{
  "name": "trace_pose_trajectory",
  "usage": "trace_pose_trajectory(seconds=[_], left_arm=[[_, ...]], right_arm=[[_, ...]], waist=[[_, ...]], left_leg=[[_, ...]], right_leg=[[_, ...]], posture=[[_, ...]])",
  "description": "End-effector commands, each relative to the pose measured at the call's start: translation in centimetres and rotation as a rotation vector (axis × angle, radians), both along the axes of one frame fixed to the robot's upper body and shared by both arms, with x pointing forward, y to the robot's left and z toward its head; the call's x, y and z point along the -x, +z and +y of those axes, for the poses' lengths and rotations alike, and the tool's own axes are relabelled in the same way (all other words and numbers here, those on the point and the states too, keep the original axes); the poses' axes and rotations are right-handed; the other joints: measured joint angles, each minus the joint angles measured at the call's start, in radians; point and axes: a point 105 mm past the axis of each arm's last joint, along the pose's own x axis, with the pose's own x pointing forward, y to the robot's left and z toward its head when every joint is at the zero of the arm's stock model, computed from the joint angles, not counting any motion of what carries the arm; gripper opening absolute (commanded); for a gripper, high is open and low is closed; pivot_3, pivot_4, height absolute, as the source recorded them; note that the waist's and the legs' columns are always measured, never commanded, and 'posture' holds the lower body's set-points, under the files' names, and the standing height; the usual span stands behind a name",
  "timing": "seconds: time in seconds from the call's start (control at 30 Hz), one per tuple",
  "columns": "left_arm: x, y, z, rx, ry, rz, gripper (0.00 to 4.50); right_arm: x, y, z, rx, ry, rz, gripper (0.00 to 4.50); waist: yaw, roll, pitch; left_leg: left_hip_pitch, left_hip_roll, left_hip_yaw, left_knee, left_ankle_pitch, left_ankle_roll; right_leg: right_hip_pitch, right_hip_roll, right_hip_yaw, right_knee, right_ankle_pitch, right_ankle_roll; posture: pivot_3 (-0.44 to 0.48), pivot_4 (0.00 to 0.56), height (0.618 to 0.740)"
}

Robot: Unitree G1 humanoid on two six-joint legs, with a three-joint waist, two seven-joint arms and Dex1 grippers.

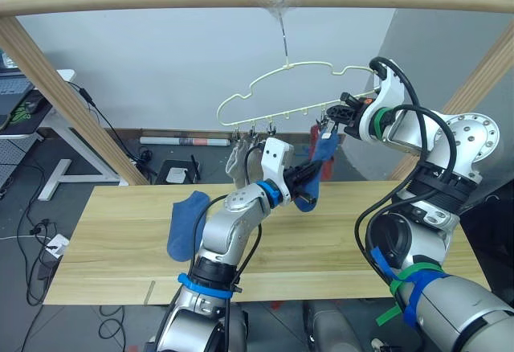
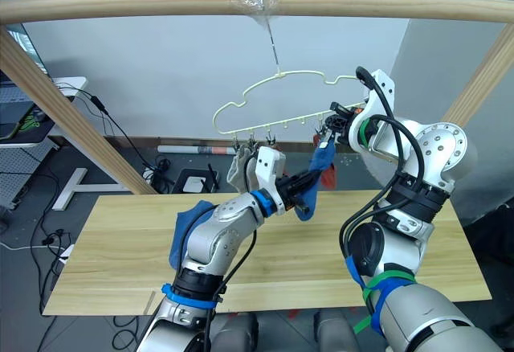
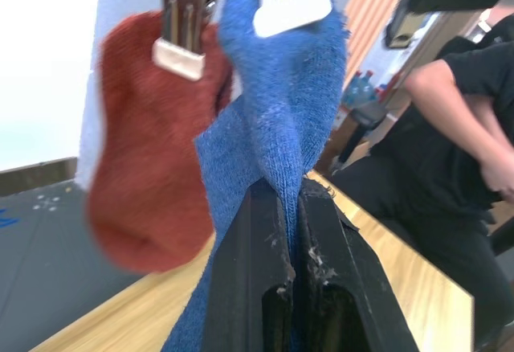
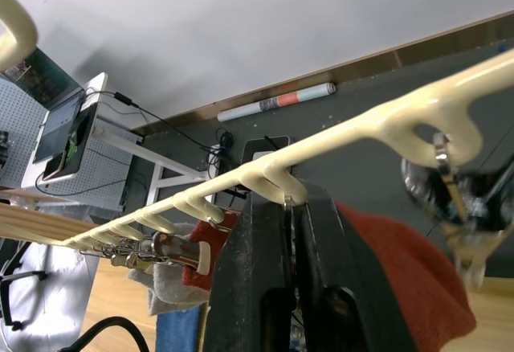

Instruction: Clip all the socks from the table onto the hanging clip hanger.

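The left hand (image 3: 293,268) is clamped on a blue sock (image 3: 277,127), whose fabric is pinched between the two black fingers (image 3: 249,280). The sock is held up from below, and its upper edge is already between the jaws of a metal clip (image 3: 291,8) of the clip hanger (image 1: 277,95). The right hand (image 4: 291,231) is closed on the handles of that clip, just below the hanger's lower bar, so the clip is held open.

As a judgement, the clip's bite should be confirmed before release: the left hand is best opened slowly, without downward pull, so the sock is not dragged out. The clip should be released by the right hand before the left hand opens.

A rust-red sock (image 3: 148,167) hangs just beside the blue one, and a light grey sock (image 1: 238,161) hangs further along. A second blue sock (image 1: 186,223) lies on the bench (image 1: 120,231), waiting to be clipped.
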Motion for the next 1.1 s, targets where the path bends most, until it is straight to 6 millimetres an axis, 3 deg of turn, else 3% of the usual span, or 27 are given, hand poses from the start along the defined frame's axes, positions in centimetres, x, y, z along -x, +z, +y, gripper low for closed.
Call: trace_pose_trajectory(seconds=[0.03, 0.33, 0.57, 0.73, 0.9, 1.1], left_arm=[[0.7, 1.5, -0.5, 0.035, -0.028, -0.045, 0.0], [0.8, 1.2, -1.4, 0.033, -0.064, -0.017, 0.0], [0.7, 0.2, -2.5, 0.049, -0.081, 0.031, 0.0], [0.2, -1.9, -2.5, 0.035, -0.093, 0.091, 1.26], [-0.1, -4.0, -1.9, -0.018, -0.097, 0.118, 2.83], [0.0, -5.0, -0.5, -0.067, -0.073, 0.109, 4.49]], right_arm=[[0.2, 0.6, -0.5, -0.022, -0.005, -0.027, 1.22], [1.7, 2.9, -0.6, -0.084, 0.097, -0.173, 4.42], [3.7, 2.6, -2.7, 0.094, 0.073, -0.277, 4.48], [4.7, 0.7, -4.2, 0.264, 0.0, -0.339, 4.5], [5.3, -0.9, -4.1, 0.304, -0.013, -0.355, 4.5], [5.6, -1.7, -4.2, 0.367, -0.035, -0.395, 4.5]], waist=[[-0.002, 0.0, 0.0], [-0.022, 0.003, 0.002], [-0.024, 0.003, 0.002], [-0.033, 0.003, 0.002], [-0.051, 0.003, 0.002], [-0.053, 0.003, 0.002]], left_leg=[[0.0, 0.0, 0.0, 0.0, 0.0, 0.0], [0.0, 0.0, 0.0, 0.0, 0.0, 0.0], [-0.001, 0.0, 0.001, 0.0, 0.0, 0.001], [0.0, 0.0, 0.001, 0.0, 0.0, 0.001], [-0.001, 0.0, 0.003, 0.0, 0.0, 0.0], [0.0, 0.0, 0.003, 0.0, 0.0, 0.0]], right_leg=[[0.0, 0.0, 0.0, 0.0, 0.0, 0.0], [-0.001, 0.0, 0.0, 0.0, 0.0, 0.0], [-0.001, 0.0, 0.001, -0.001, 0.0, 0.0], [-0.001, 0.0, 0.001, -0.001, 0.0, 0.001], [-0.001, 0.0, 0.002, -0.001, 0.0, 0.002], [-0.001, 0.0, 0.002, -0.001, 0.0, 0.002]], posture=[[-0.025, 0.211, 0.74], [-0.024, 0.203, 0.74], [-0.039, 0.198, 0.74], [-0.07, 0.187, 0.74], [-0.083, 0.182, 0.74], [-0.078, 0.18, 0.74]])
